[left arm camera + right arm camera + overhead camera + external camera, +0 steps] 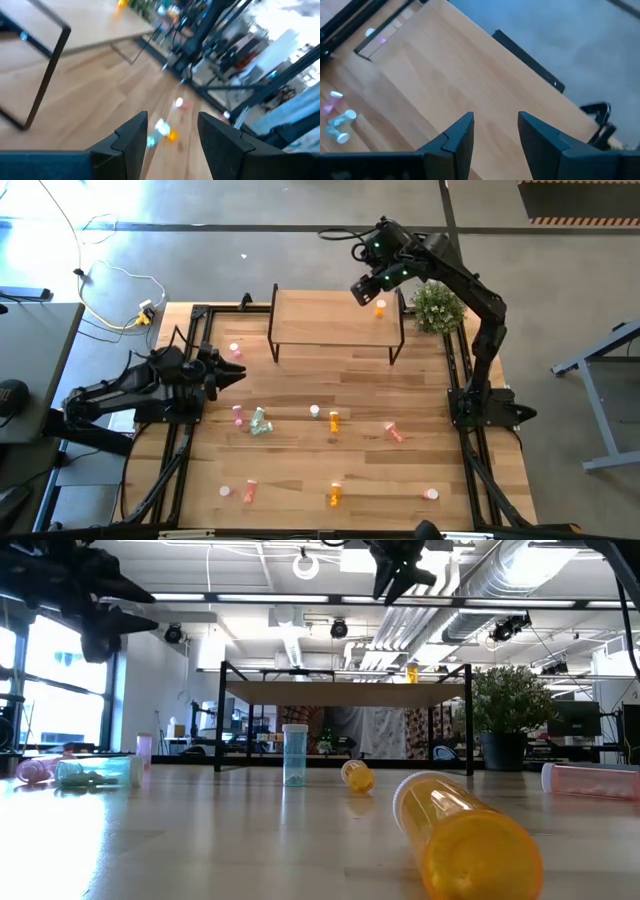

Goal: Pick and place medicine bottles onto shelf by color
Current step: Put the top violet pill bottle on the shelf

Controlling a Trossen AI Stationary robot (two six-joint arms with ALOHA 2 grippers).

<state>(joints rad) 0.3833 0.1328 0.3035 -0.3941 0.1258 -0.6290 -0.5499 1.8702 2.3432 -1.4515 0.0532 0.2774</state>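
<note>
Shelf (pixel 335 320) carries one orange medicine bottle (pixel 380 308) upright at its right end; my right gripper (pixel 362 289) hovers above that end, fingers parted and empty; my left gripper (pixel 232 372) waits left of the shelf, parted, empty; other bottles lie scattered on the tabletop (pixel 300 395) before the shelf.

Parted, empty jaws hang over plank tabletop (pixel 100 95) with small bottles (pixel 165 131) beyond.
</note>
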